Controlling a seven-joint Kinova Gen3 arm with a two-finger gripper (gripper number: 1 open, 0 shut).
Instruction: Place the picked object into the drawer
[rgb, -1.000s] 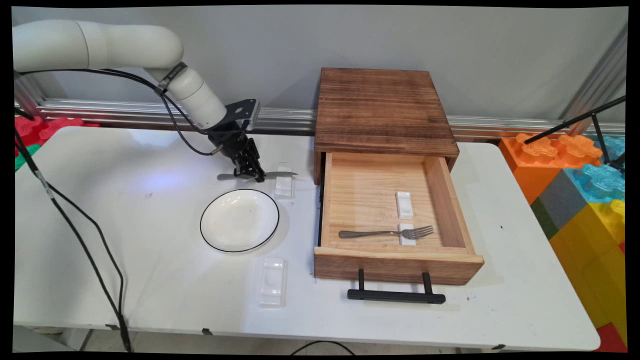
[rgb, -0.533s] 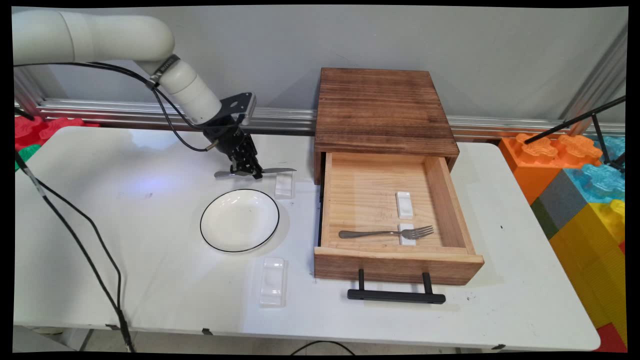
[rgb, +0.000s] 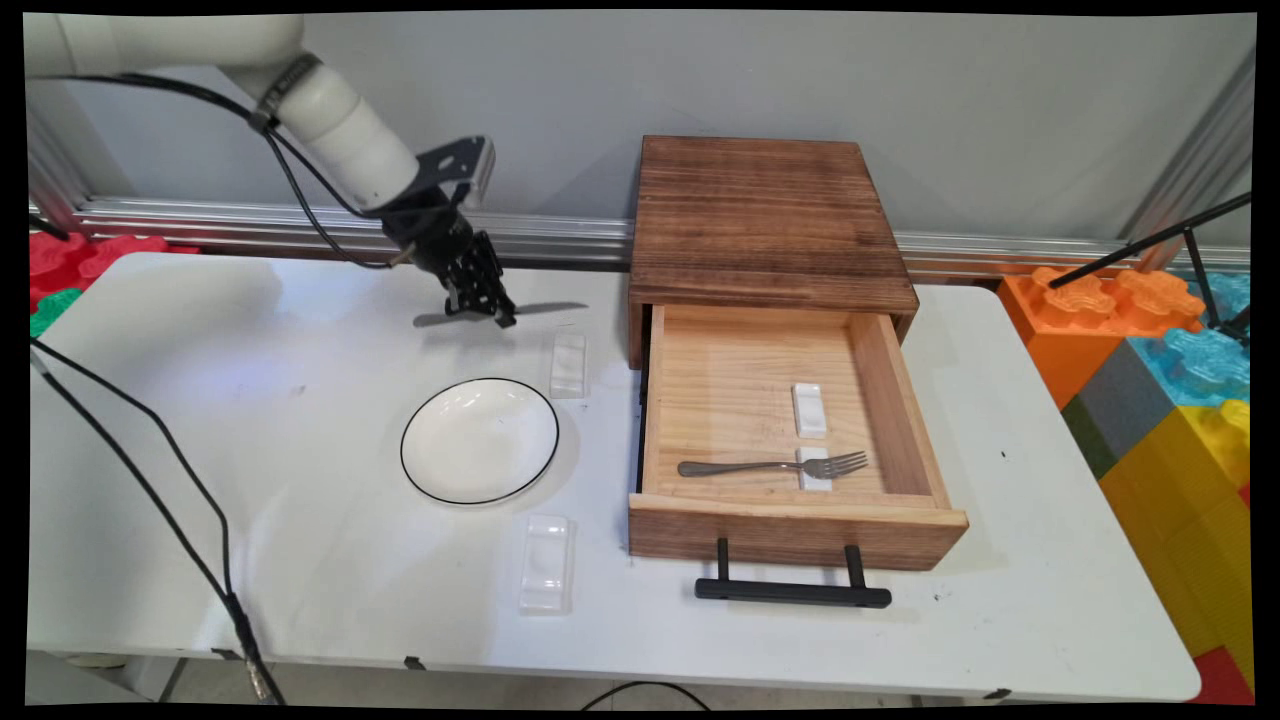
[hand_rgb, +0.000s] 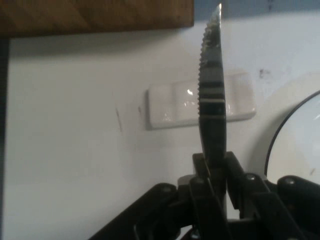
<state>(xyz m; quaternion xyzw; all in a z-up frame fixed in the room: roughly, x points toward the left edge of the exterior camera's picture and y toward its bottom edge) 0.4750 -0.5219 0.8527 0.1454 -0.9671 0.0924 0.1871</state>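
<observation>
Your white surface (rgb: 300, 560) is carrying a dark wooden cabinet (rgb: 765, 215) against the back wall, its pale drawer (rgb: 790, 530) standing pulled open toward you. Inside, a fork (rgb: 775, 466) is lying with its neck on a small white rest (rgb: 815, 480), a second rest (rgb: 809, 410) sitting just behind. A black-rimmed white plate (rgb: 479, 441) is sitting left of the drawer, one white rest (rgb: 568, 365) beyond it, another (rgb: 545, 563) in front. Your jaws (rgb: 484, 306) are clamping shut on a serrated knife (rgb: 500, 312), holding it level in the air, above the surface, behind the plate and near the far rest.
</observation>
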